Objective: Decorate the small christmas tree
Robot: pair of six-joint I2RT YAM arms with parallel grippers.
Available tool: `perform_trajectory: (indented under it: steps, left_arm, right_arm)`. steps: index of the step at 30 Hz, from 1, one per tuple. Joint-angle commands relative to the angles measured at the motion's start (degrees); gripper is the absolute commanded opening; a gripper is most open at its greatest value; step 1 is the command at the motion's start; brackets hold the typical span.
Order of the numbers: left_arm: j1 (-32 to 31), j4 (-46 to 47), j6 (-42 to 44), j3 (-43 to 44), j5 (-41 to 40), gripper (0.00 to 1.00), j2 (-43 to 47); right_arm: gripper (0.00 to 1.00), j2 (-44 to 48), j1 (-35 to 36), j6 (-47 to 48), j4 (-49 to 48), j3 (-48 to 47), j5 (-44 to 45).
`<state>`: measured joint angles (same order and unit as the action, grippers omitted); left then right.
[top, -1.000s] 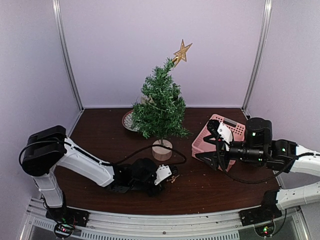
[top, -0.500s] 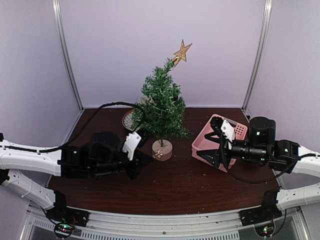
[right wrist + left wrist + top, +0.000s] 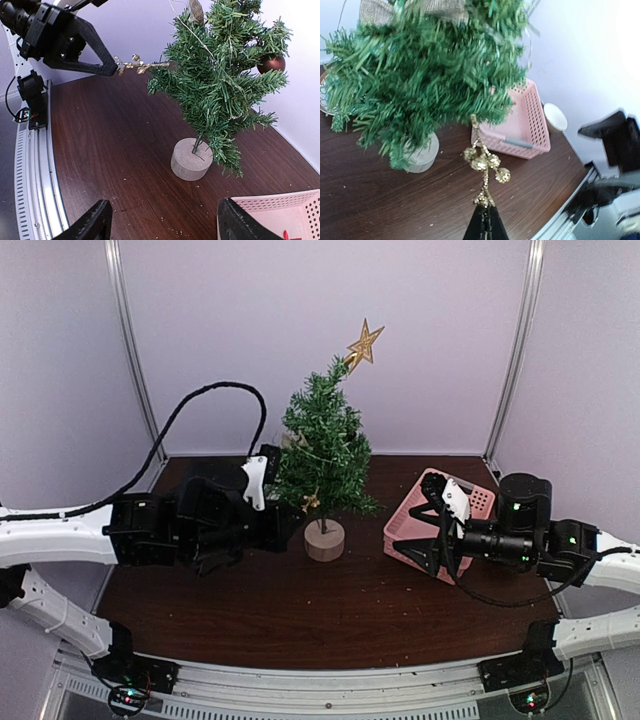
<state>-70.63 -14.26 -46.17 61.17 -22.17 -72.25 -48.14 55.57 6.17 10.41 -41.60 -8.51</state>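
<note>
Overhead, the left gripper [image 3: 290, 520], clamped on a gold sprig [image 3: 312, 502], is hanging it on the small christmas tree [image 3: 322, 445] just ahead. Left wrist: the sprig tip is at the needles and likely needs pushing deeper. Right wrist: the right gripper [image 3: 165, 220] hovers, jaws apart.

Glittery gold sprig [image 3: 484, 167] at the left gripper [image 3: 485, 224] tips. Beyond it, the small christmas tree [image 3: 430, 75] has bristly needles, its base [image 3: 191, 159] matt pale wood, the table [image 3: 110, 150] smooth dark wood.

Left gripper [image 3: 293, 519] holding gold sprig [image 3: 311, 502] against small christmas tree [image 3: 322, 445] lower branches
</note>
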Motion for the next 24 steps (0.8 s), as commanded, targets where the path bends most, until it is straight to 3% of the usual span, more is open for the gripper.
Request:
perform_trajectory:
  steps: [1, 6, 11, 17, 24]
  left_arm:
    - [-0.29, -10.81, -11.61, 10.07, -4.05, 0.00, -6.65]
    - [-0.30, -8.83, -15.18, 12.38, -1.95, 0.00, -10.26]
    - [-0.30, -8.11, -20.29, 10.83, -5.73, 0.00, -11.20]
    - [0.12, -7.14, -19.90, 11.94, -8.94, 0.00, -14.20]
    - [4.18, -0.04, -17.26, 9.43, -0.51, 0.00, -15.18]
  right_arm:
    - [0.76, 0.15, -0.20, -0.03, -1.80, 0.38, 1.08]
    - [0.76, 0.66, -0.20, 0.14, -1.46, 0.47, 1.27]
    - [0.76, 1.05, -0.20, -0.09, -1.72, 0.81, 1.47]
    - [0.76, 0.86, -0.20, -0.14, -2.18, 0.99, 1.31]
    - [0.76, 1.09, -0.20, -0.15, -2.07, 1.09, 1.32]
